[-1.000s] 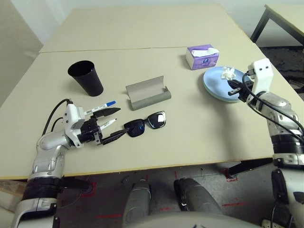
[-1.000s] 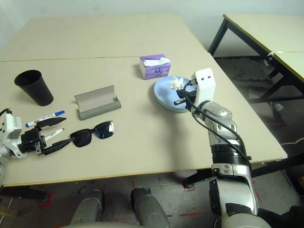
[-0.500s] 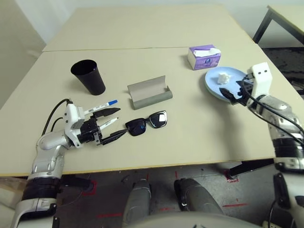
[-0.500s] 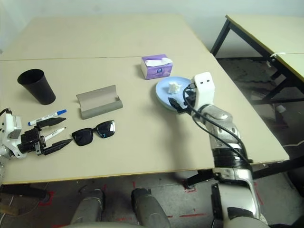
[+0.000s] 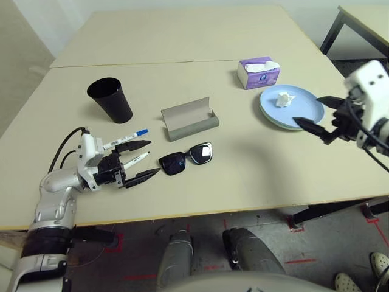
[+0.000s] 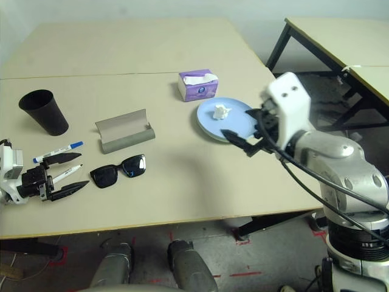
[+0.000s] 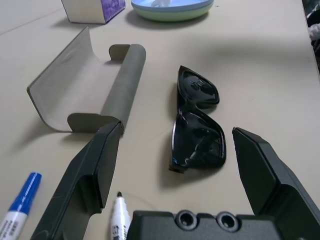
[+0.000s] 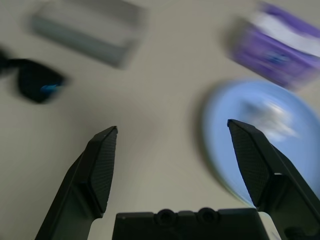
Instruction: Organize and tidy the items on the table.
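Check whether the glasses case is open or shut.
Open. The glasses case lies with its flap raised and its inside bare; the sunglasses lie outside, beside it.

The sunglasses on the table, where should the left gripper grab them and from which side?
Grip the sunglasses at the bridge between the lenses, coming from above. They lie flat and folded, so the thin middle fits between the open fingers of the left gripper, already close beside them.

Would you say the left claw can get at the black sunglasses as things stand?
Probably yes: the open left claw points straight at the sunglasses, with bare table between; only the two markers lie beside one finger.
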You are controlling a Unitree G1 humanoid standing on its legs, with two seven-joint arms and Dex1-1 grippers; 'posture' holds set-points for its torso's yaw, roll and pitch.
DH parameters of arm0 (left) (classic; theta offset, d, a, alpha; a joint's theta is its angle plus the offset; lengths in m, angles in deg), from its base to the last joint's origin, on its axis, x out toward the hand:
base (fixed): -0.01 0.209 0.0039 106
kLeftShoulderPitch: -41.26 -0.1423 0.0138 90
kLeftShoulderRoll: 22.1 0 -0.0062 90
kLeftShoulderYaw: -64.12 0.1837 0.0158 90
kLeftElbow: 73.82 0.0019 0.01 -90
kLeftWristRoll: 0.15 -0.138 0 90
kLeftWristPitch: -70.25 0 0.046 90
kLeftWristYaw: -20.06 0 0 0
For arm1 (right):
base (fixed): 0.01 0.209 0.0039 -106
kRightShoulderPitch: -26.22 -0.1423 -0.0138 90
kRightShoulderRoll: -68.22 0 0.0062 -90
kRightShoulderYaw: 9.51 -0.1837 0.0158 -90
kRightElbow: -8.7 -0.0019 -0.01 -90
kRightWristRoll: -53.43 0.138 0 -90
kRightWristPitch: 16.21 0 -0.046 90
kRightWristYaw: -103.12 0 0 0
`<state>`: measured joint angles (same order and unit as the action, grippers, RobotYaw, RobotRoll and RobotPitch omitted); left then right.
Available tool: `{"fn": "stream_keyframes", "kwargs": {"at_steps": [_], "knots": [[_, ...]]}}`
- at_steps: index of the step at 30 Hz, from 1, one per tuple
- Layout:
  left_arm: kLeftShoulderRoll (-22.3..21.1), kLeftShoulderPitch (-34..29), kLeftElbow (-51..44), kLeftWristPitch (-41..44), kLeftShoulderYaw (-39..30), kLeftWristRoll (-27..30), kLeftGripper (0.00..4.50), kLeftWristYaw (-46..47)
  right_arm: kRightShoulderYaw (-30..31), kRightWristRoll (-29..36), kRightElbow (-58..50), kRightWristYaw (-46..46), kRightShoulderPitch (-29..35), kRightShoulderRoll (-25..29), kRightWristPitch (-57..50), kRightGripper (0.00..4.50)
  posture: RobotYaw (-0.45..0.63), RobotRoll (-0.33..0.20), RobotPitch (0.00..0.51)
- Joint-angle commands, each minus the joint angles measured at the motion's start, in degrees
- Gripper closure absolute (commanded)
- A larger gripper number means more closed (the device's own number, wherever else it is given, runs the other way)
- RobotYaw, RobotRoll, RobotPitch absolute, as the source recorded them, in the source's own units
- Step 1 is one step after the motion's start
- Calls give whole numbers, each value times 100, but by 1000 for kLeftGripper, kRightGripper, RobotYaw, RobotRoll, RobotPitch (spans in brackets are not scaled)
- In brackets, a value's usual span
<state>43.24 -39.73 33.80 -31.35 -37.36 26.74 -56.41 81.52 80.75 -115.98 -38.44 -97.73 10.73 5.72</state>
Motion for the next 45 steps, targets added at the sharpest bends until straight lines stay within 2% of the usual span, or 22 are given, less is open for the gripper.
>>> {"fn": "stream_keyframes", "kwargs": {"at_steps": [1,7,11,14,21,29,35,45], "knots": [[-36,76,94,22,56,-68,0,-73,1280,166,-245,157,-723,-177,-564,38,-98,0,153],[-155,67,95,47,-23,-48,0,-119,2769,-90,647,259,-2073,-1278,-509,38,-91,0,150],[-179,24,100,22,-64,-60,0,-76,3318,-281,1399,353,-2613,-1966,-297,38,-73,0,148],[-166,-53,70,-5,-104,-57,0,-33,3725,-446,1799,501,-2835,-2321,-108,38,-64,0,144],[-117,-185,63,-62,-155,-53,0,34,4408,-697,2209,915,-3015,-2755,205,38,-57,0,140],[-88,-207,66,-89,-150,-42,0,50,4781,-1623,3576,957,-3136,-3515,1430,38,-45,0,142],[-104,-291,68,-116,-168,-22,0,13,4702,-2208,4492,999,-3176,-4005,2197,38,-40,0,145],[-78,-370,87,-180,-187,4,0,6,4619,-2725,4825,1309,-2994,-4096,2655,38,-32,0,154]]}}
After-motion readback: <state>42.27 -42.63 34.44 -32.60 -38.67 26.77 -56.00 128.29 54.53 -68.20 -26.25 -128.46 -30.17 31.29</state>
